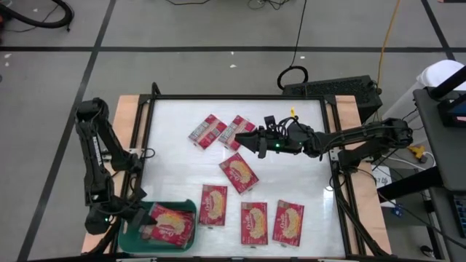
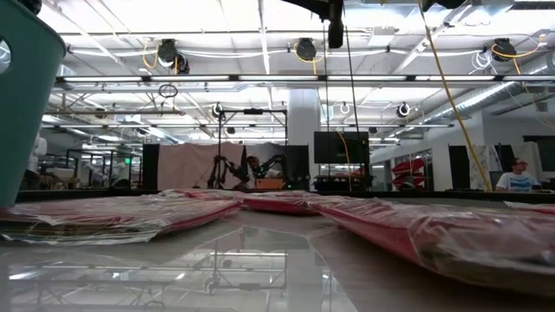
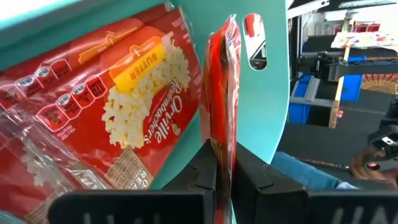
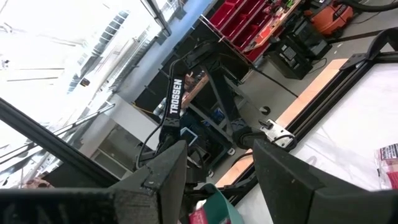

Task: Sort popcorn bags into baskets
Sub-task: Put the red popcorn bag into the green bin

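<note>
The left hand pinches a flat red film popcorn packet by its edge inside the teal plastic basket. Light, floppy, slick; the edge seam looks the best hold. The right hand hangs open, empty.

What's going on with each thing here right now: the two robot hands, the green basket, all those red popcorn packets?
Left gripper: inside the basket, fingers closed on the edge of a popcorn bag held upright.
Right gripper: above the table near the two far packets, fingers open, holding nothing.
Basket: at the table's near left corner, already holding bags.
Six other packets: lying flat on the table, untouched.
</note>
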Robot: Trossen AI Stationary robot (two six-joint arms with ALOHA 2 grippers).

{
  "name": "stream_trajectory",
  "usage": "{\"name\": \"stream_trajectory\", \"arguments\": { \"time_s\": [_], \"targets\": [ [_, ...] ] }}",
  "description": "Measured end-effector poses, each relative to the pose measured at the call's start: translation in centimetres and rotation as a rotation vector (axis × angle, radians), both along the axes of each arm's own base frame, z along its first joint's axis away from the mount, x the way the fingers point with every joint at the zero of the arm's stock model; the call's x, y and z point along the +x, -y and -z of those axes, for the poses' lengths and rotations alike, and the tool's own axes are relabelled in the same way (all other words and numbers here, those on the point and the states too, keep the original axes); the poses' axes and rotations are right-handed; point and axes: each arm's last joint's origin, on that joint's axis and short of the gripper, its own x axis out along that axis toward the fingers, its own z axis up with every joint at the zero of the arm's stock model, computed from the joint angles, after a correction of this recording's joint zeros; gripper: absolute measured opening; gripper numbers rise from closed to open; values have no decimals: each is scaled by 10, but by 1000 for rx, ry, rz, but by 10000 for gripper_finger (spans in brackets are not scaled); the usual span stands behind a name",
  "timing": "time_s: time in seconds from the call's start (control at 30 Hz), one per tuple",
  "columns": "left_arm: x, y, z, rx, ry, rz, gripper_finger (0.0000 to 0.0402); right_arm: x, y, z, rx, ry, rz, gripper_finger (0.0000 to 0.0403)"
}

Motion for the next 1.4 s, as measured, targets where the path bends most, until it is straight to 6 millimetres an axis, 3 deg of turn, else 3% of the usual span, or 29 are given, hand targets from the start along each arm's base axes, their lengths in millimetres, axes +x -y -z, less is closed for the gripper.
{"name": "stream_trajectory", "arguments": {
  "time_s": [0.23, 0.53, 0.67, 1.03, 1.4],
  "targets": [
    [0, 1, -1, -8, 5, 15, 33, 0, 0, 0, 0, -1, 0, 178],
    [0, 4, -6, -78, -10, 32, 122, 0, 0, 1, -1, -13, 0, 178],
    [-2, 0, -15, -125, -38, 91, 143, 0, 0, 1, -1, -12, -1, 178],
    [-11, -31, -48, -221, -2, 256, 147, 0, -1, 2, 5, -14, -27, 178],
    [-4, -62, -78, -165, 274, 259, 147, 0, 0, 4, 49, -36, 18, 177]
  ]
}}
